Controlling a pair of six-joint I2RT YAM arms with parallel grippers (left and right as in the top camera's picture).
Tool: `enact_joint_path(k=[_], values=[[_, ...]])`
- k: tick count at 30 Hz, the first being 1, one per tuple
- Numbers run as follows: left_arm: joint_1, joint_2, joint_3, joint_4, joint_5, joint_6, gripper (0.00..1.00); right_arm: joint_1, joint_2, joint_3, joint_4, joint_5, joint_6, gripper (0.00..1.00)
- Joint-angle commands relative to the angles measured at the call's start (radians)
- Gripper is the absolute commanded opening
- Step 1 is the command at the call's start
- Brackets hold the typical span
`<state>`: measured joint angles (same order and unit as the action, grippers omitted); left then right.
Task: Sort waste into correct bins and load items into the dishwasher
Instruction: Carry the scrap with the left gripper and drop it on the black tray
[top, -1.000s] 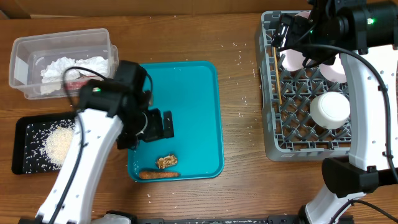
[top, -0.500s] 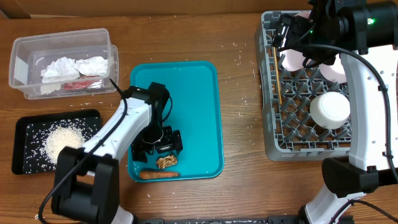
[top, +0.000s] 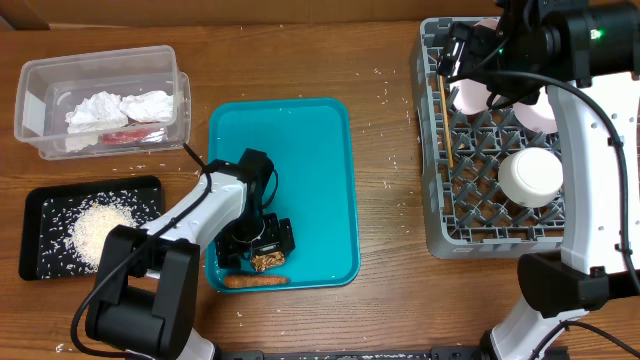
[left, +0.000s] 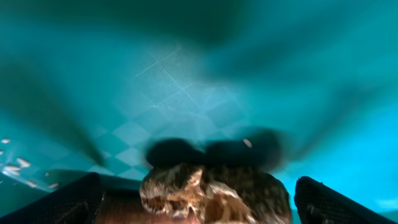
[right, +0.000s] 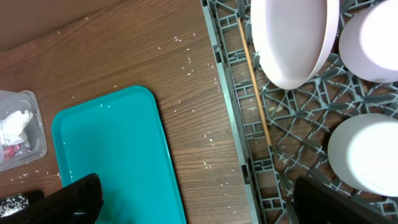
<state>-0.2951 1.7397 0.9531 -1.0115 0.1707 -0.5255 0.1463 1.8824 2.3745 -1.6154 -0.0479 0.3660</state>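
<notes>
The left gripper (top: 262, 250) stands wide open, straddling the small brown crumbly food lump (left: 211, 193) at the near end of the teal rectangular plastic tray (top: 310, 150). Best to centre it, sink lower and close gently (it looks crumbly), clear of the thin orange carrot (top: 255, 282) just beside it.

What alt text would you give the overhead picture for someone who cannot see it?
The left gripper, open, straddles a brown food lump on a teal tray, a carrot lying beside it. Left of the tray sit a clear tub of tissues and a black tray of rice; at right, a grey rack holds pale dishes.
</notes>
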Motion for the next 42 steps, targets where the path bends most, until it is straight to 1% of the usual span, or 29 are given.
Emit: enact_joint_path(k=[1, 4, 8, 9, 12, 15, 20, 27, 33, 36, 37, 42], values=[[-0.008, 0.009, -0.040, 0.027, 0.027, -0.009, 1.00, 0.002, -0.007, 0.002, 0.005, 0.006, 0.000, 1.00], [-0.009, 0.009, -0.052, 0.048, 0.054, -0.005, 1.00, 0.002, -0.007, 0.002, 0.005, 0.006, 0.000, 1.00], [-0.008, 0.009, -0.052, 0.056, 0.066, -0.006, 0.95, 0.002, -0.007, 0.002, 0.005, 0.006, 0.000, 1.00], [-0.008, 0.009, -0.052, 0.058, 0.066, -0.006, 0.92, 0.002, -0.007, 0.002, 0.005, 0.006, 0.000, 1.00], [-0.008, 0.009, -0.052, 0.069, 0.066, -0.006, 0.80, 0.002, -0.007, 0.002, 0.005, 0.006, 0.000, 1.00], [-0.008, 0.009, -0.052, 0.079, 0.066, -0.007, 0.73, 0.002, -0.007, 0.002, 0.005, 0.006, 0.000, 1.00], [-0.006, 0.009, -0.052, 0.079, 0.066, -0.014, 0.68, 0.002, -0.007, 0.002, 0.005, 0.006, 0.000, 1.00], [-0.004, 0.009, -0.023, 0.067, 0.090, -0.029, 0.68, 0.002, -0.007, 0.002, 0.005, 0.006, 0.000, 1.00], [0.025, 0.009, 0.073, -0.003, 0.092, -0.028, 0.69, 0.002, -0.007, 0.002, 0.005, 0.006, 0.000, 1.00], [0.057, 0.009, 0.134, -0.048, 0.089, -0.028, 0.69, 0.002, -0.007, 0.002, 0.005, 0.006, 0.000, 1.00], [0.087, 0.009, 0.177, -0.080, 0.088, -0.027, 0.69, 0.002, -0.007, 0.002, 0.005, 0.006, 0.000, 1.00], [0.186, 0.009, 0.275, -0.151, 0.080, 0.005, 0.69, 0.002, -0.007, 0.002, 0.005, 0.006, 0.000, 1.00]])
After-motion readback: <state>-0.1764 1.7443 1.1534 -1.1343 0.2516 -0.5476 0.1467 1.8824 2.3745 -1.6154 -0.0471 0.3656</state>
